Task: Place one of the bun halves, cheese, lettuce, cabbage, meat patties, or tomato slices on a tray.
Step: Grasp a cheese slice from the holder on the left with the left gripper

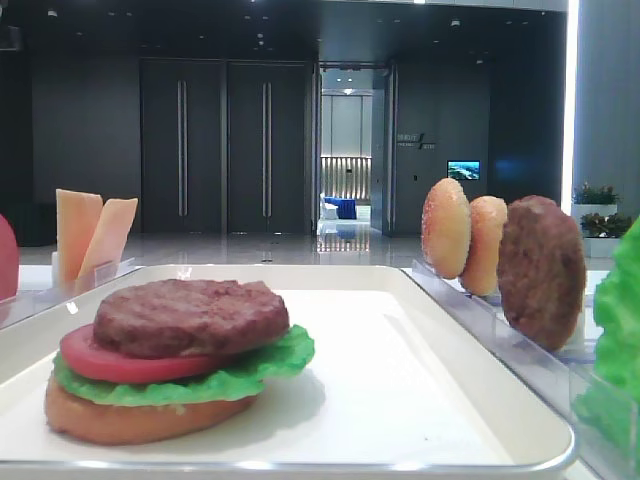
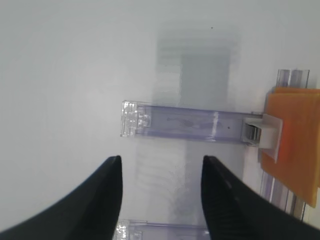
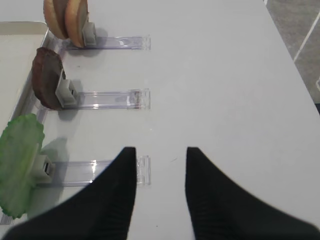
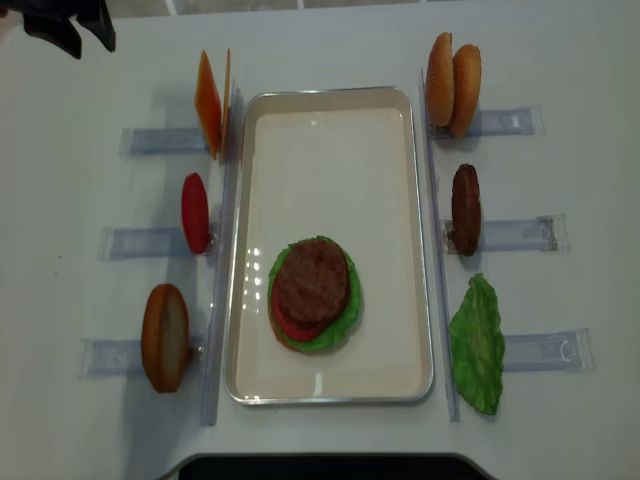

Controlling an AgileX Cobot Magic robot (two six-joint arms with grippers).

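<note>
Orange cheese (image 2: 292, 145) upright on edge in rack, left gripper (image 2: 160, 165) open, empty

In the low front view, the red round tomato slice (image 1: 6, 258) is cut by the left edge and the bright green ruffled lettuce leaf (image 1: 618, 330) by the right. In the overhead view the dark left gripper (image 4: 70, 22) is clipped at the white table's (image 4: 60, 190) far-left corner. The pale orange square cheese slice (image 2: 293, 140) runs off the left wrist view's right edge.
</note>
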